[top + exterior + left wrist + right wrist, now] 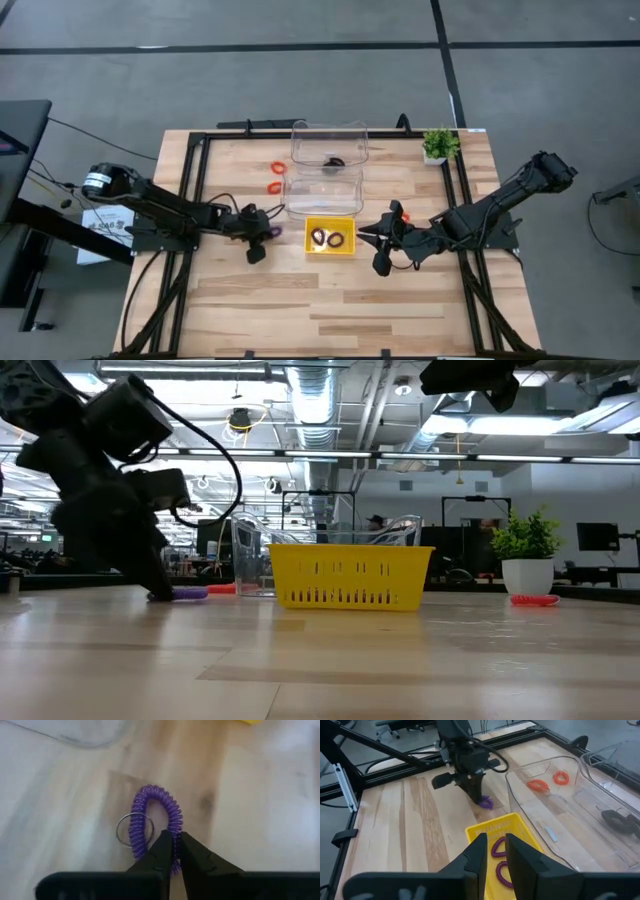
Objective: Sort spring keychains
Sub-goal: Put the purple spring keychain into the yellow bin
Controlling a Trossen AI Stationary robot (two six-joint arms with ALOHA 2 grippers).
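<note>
My left gripper (173, 841) stands low over the table, left of the yellow tray (331, 248), shut on a purple spring keychain (155, 795) that lies on the wood. The low view shows the keychain (190, 593) flat on the table under the gripper (160, 588). Two purple keychains (328, 238) lie in the tray. A black keychain (333, 161) sits in the far clear bin (329, 135). Two orange-red keychains (276, 177) lie left of the bins, and one (400, 214) lies beside my right gripper (383, 240). That gripper (495, 847) hovers right of the tray, open and empty. My left gripper pinches one side of the purple coil (176, 827) between its two fingertips, near the end closest to the gripper. The fingers (158, 582) come down from above, slanting from the table's left. The keychain lies flat on the table, its metal ring (134, 829) beside the coil.
A near clear bin (323, 195) stands just behind the tray. A small potted plant (438, 145) sits at the far right corner. A black frame (195, 170) runs along the table's left, far and right sides. Bare wood (320, 300) fills the near half.
</note>
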